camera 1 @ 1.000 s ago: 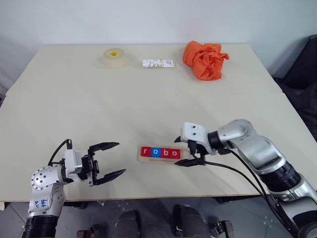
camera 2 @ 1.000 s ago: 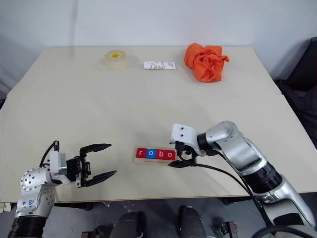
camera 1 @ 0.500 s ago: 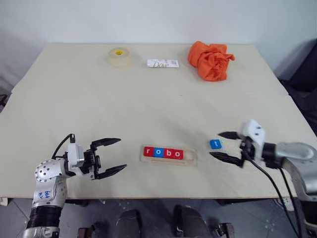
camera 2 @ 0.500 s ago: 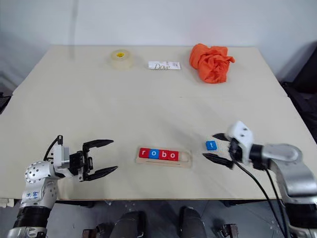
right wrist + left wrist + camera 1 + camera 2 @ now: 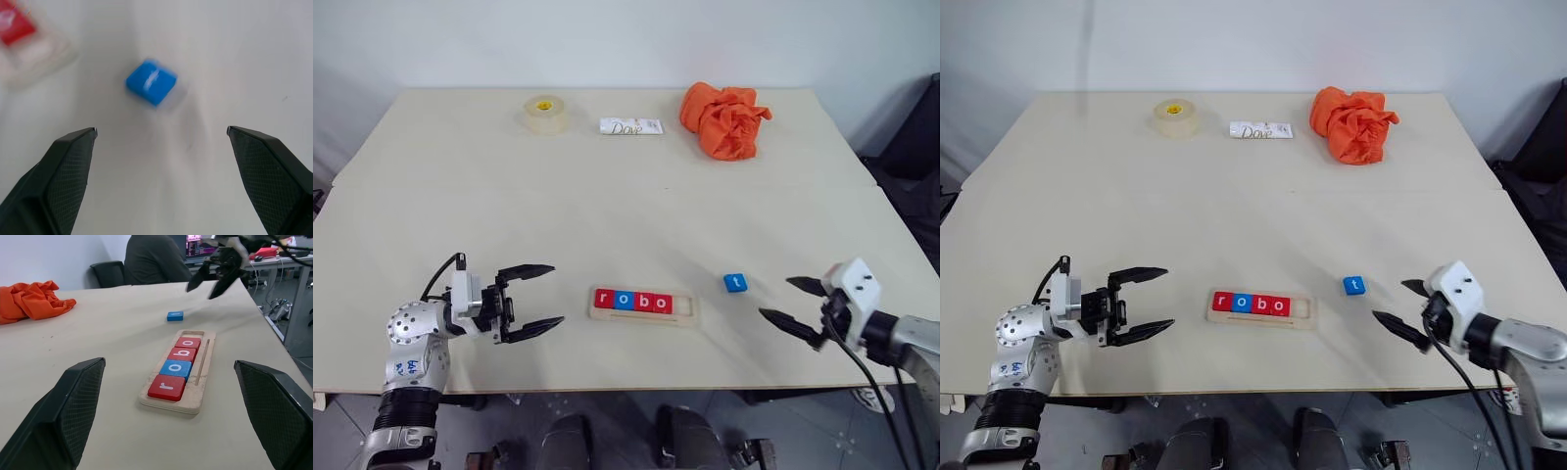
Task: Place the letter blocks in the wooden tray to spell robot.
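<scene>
The wooden tray [image 5: 690,310] lies near the table's front edge with several letter blocks in it, red r [image 5: 604,298], blue o [image 5: 623,300], red b [image 5: 643,302] and red o [image 5: 661,304]; its right end slot is bare. A blue t block [image 5: 735,283] lies loose on the table to the right of the tray. My right gripper [image 5: 793,303] hovers open to the right of the t block, with nothing between its fingers. To the left of the tray my left gripper [image 5: 540,298] stands open and points at it.
At the table's far side sit a roll of tape [image 5: 543,113], a white Dove packet [image 5: 629,126] and a crumpled orange cloth [image 5: 723,119]. In the left wrist view a seated person [image 5: 154,259] and a desk are behind the table's right edge.
My right gripper has swung away from the tray's right end to the right, uncovering the blue t block on the table. My left gripper has hardly moved.
</scene>
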### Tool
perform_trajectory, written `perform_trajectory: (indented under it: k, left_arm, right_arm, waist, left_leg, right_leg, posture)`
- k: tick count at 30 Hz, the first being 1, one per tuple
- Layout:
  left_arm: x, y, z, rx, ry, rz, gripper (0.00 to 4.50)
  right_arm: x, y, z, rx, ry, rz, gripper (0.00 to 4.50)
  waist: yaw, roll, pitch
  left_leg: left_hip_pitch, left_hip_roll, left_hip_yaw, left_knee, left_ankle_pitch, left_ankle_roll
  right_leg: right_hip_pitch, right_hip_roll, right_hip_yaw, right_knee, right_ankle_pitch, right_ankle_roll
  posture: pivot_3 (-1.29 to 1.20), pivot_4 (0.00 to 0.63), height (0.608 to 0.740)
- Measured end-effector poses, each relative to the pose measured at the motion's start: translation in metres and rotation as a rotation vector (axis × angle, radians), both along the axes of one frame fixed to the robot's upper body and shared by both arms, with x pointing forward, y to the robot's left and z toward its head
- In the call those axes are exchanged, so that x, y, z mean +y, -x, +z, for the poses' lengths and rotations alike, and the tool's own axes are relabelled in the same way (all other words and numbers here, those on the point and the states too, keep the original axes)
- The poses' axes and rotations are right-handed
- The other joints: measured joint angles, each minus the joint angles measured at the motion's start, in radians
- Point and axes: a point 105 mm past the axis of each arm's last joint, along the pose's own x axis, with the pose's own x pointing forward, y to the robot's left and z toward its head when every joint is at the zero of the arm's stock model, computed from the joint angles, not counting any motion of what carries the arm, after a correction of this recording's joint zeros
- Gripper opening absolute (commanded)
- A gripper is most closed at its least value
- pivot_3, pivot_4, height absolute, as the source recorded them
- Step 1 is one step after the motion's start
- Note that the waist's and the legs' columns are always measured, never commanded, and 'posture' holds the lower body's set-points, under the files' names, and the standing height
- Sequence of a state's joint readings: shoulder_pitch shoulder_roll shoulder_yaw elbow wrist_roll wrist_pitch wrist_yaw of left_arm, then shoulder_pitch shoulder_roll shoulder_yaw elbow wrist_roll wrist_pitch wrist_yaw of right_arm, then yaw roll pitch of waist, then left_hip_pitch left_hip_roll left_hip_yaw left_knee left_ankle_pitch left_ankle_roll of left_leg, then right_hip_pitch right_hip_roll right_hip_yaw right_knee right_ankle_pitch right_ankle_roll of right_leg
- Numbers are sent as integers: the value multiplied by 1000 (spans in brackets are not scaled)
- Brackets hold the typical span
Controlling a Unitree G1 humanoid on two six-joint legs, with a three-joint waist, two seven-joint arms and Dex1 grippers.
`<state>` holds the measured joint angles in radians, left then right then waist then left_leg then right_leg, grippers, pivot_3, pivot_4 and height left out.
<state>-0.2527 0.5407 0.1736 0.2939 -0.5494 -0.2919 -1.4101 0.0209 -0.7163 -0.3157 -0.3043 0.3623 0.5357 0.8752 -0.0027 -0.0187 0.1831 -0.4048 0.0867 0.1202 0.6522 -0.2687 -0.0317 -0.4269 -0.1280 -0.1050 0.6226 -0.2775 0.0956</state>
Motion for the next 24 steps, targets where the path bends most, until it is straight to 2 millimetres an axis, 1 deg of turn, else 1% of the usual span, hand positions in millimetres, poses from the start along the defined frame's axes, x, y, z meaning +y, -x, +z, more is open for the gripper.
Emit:
perform_trajectory:
  k: [2, 3, 6, 7, 11, 14, 17, 24]
  left_arm:
    - [0, 0, 0, -1, 0, -2, 4500]
    - [-1, 0, 0, -1, 1, -4, 4500]
    - [-2, 1, 0, -1, 1, -6, 4500]
    - [-2, 1, -1, 1, 1, -6, 4500]
    - [0, 5, -6, 19, 1, -1, 4500]
    - [-1, 5, -5, 17, 0, -3, 4500]
    - [-2, 5, -4, 13, 2, -6, 4500]
    - [-3, 5, -3, 9, 0, -10, 4500]
  right_arm:
    - [9, -10, -2, -5, -48, -54, 4458]
    - [14, -16, -6, 2, -80, -98, 4458]
    - [25, -22, -23, 45, -109, -171, 4458]
    - [27, -22, -26, 56, -107, -181, 4458]
    - [24, -27, -28, 42, -115, -265, 4458]
    - [28, -33, -29, 20, -115, -307, 4458]
    - [29, -35, -30, 14, -111, -327, 3841]
    - [37, -35, -29, 5, -114, -343, 1504]
  waist:
    - [0, 0, 0]
    - [0, 0, 0]
    - [0, 0, 0]
    - [0, 0, 0]
    - [1, 0, 0]
    - [0, 0, 0]
    - [-1, -1, 0]
    - [-1, -1, -1]
  left_leg:
    - [0, 0, 0, 0, 0, 0]
    - [0, 0, 0, 0, 0, 0]
    - [-1, 0, 0, -1, 0, 0]
    - [-1, 0, 0, -1, 0, 0]
    - [-1, 0, 0, 0, -1, 1]
    - [-1, 0, 0, 0, 0, 1]
    - [0, 0, 0, 0, 0, 1]
    - [0, 0, 0, 0, 0, 1]
  right_leg:
    - [0, 0, 0, 0, 0, 0]
    - [0, 0, 0, 0, 0, 0]
    - [-1, 0, 0, 0, 0, 0]
    - [-1, 0, 0, 0, 0, 0]
    - [0, 0, 0, 0, 0, 0]
    - [0, 0, 0, 0, 0, 0]
    - [0, 0, 0, 0, 0, 0]
    - [0, 0, 0, 0, 0, 0]
  posture:
    - [0, 150, 740]
    - [0, 150, 740]
    - [0, 150, 740]
    - [0, 150, 740]
    - [0, 150, 740]
    - [0, 150, 740]
    - [0, 150, 740]
    - [0, 150, 740]
